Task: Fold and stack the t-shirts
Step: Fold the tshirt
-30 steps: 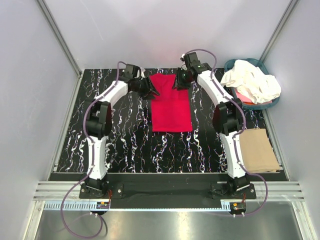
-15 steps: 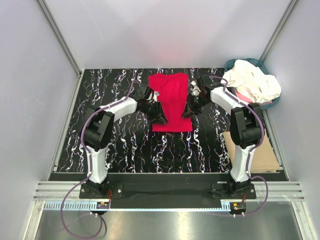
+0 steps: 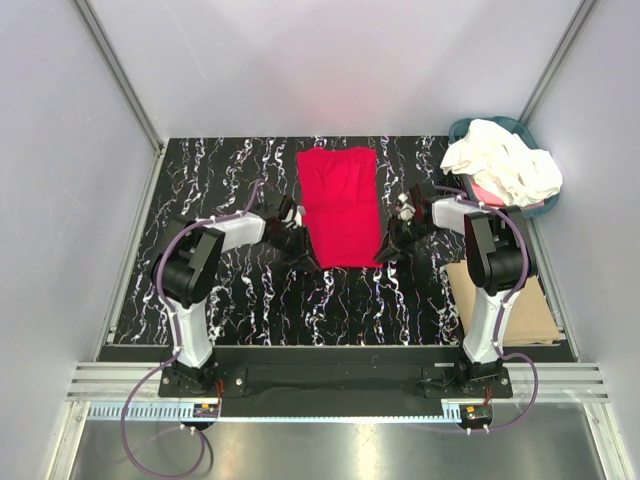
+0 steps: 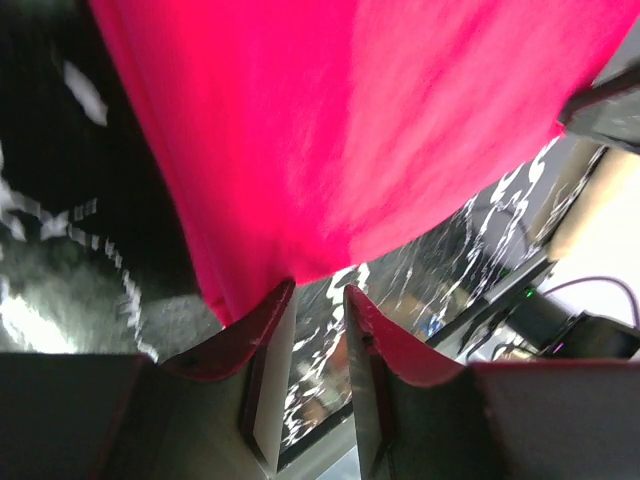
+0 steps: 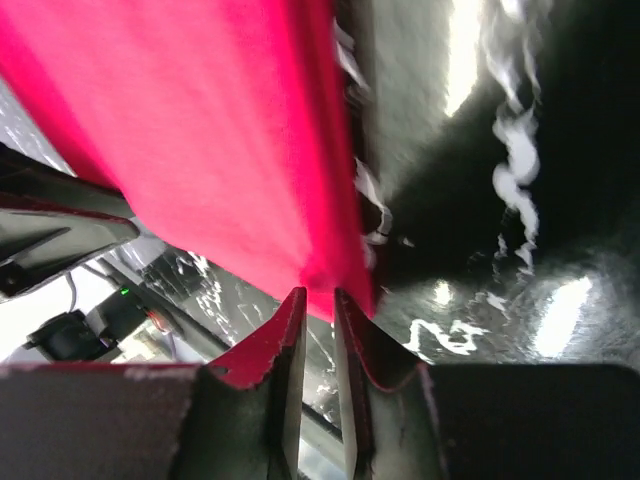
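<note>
Soft, smooth bright red t-shirt [image 3: 340, 205], folded into a long rectangle, flat on the shiny black table [image 3: 230, 300] with white streaks. Left claw [image 3: 306, 262] and right claw [image 3: 385, 254] at its near corners, fingers only a little apart. Moved there from the far end.

Overhead view looks down; close wrist views share red t-shirt [image 3: 340, 205].

Red t-shirt [image 3: 340, 205] folded into a long narrow strip, lying flat in the middle, running far to near. Cream-white t-shirts [image 3: 503, 162] crumpled in a heap, far right.
</note>
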Motion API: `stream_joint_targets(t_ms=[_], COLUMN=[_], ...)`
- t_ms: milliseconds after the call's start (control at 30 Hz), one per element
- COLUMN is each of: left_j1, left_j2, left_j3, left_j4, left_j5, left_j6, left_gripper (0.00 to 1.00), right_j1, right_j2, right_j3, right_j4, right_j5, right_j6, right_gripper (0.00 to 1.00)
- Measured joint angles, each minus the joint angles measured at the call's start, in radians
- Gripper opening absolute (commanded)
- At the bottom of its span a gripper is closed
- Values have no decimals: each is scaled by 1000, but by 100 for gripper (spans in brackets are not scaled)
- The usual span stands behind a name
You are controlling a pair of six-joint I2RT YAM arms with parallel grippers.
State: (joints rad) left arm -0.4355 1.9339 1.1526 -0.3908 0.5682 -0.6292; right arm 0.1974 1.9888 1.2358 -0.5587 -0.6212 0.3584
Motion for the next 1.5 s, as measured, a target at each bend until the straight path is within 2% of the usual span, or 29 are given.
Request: stream_joint_targets(t_ms=[167, 400, 567, 700, 800, 933, 1067, 1333, 1433, 1500], left_j1=[-5, -9, -10, -6, 12, 58, 100, 149, 151, 151], left_j2=[-51, -227, -329, -247, -114, 60, 182, 286, 289, 272], left_j3=[-82, -243, -183, -5, 116, 200, 259, 319, 316, 291], left_j4=[11, -23, -61, -40, 40, 116, 139, 231, 248, 258], left_j5=[5, 0, 14, 31, 59, 75, 76, 116, 134, 133], left_j6=[12, 27, 20, 17, -5, -43, -69, -130, -135, -129], left_gripper=[32, 33, 36, 35, 34, 34, 34, 34, 36, 39], right_j1=[-9, -9, -9, -10, -13, -21, -42, -117, -132, -134], right_j2=[-49, -251, -332, -220, -87, 61, 172, 319, 330, 328], right_j3=[-129, -328, -299, -137, 5, 159, 264, 369, 382, 382], right_j4=[70, 64, 38, 45, 58, 64, 69, 64, 64, 64], right_j5=[-51, -51, -53, -64, -77, -87, -108, -201, -224, -230], right_j6=[47, 71, 86, 88, 91, 96, 98, 117, 118, 118], right_gripper=[24, 31, 42, 40, 33, 27, 26, 28, 34, 43])
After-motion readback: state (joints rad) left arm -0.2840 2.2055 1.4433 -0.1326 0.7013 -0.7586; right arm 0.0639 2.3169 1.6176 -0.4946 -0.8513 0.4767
